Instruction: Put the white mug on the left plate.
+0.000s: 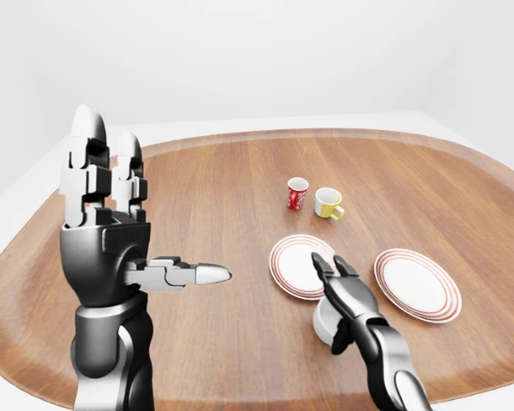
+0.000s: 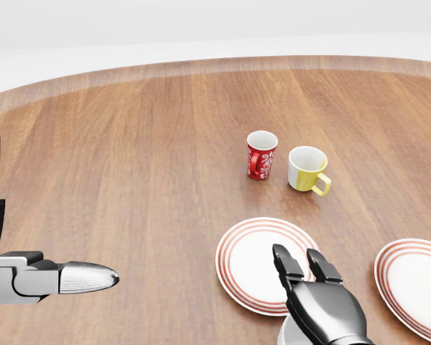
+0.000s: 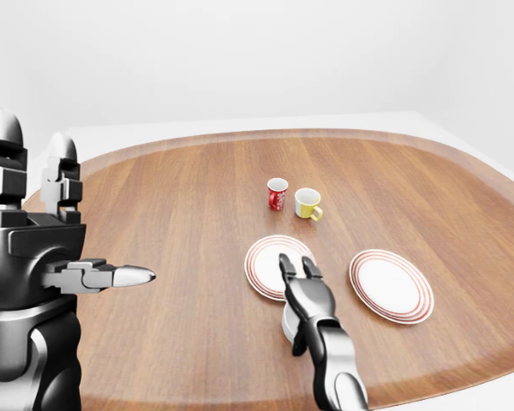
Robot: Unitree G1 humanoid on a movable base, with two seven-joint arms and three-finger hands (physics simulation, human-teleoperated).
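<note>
The white mug [image 1: 323, 322] stands on the wooden table [image 1: 206, 188], just below the left plate [image 1: 293, 264] in the left-eye view and touching or nearly touching its rim. My right hand [image 1: 332, 293] lies over the mug and hides most of it. Its two fingers reach straight out over the plate's rim, and its thumb hangs down the mug's right side. The fingers are not curled round the mug. My left hand [image 1: 124, 214] is raised at the left, open and empty, with fingers up and thumb pointing right.
A second red-ringed plate [image 1: 417, 284] lies to the right of the left plate. A red mug [image 1: 297, 193] and a yellow mug [image 1: 329, 203] stand side by side above the plates. The table's rim curves along the top of the view.
</note>
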